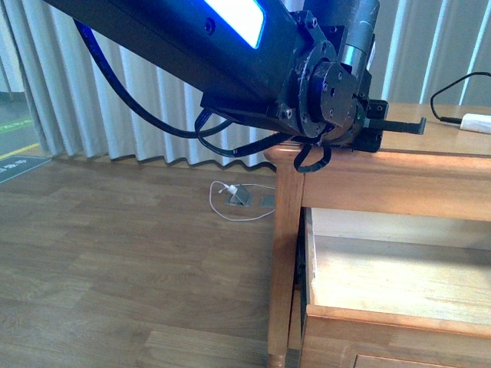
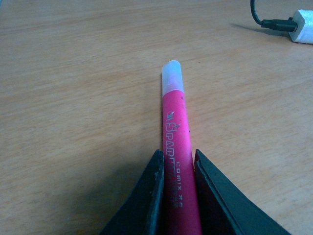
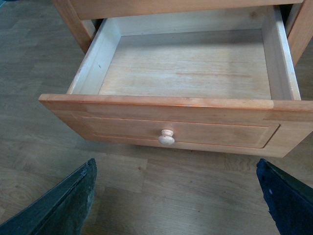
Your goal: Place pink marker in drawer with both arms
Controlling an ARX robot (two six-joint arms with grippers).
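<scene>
The pink marker [image 2: 172,112] lies along the wooden table top [image 2: 73,98], its pale cap pointing away from the wrist. My left gripper [image 2: 177,161] is shut on its lower half, one black finger on each side. In the front view the left arm reaches over the table's corner, its gripper [image 1: 403,126] is low over the top, and the marker is hidden. The drawer [image 3: 161,102] stands pulled out, its pale wood inside bare, its round knob [image 3: 166,137] facing me. My right gripper [image 3: 178,196] hangs open over the floor in front of the knob, holding nothing.
A white plug block [image 2: 302,27] with a black cable lies on the table's far part, also seen as the plug block [image 1: 476,123]. The open drawer [image 1: 383,284] juts out below the table top. A floor socket [image 1: 239,197] with a white cable sits by the curtain.
</scene>
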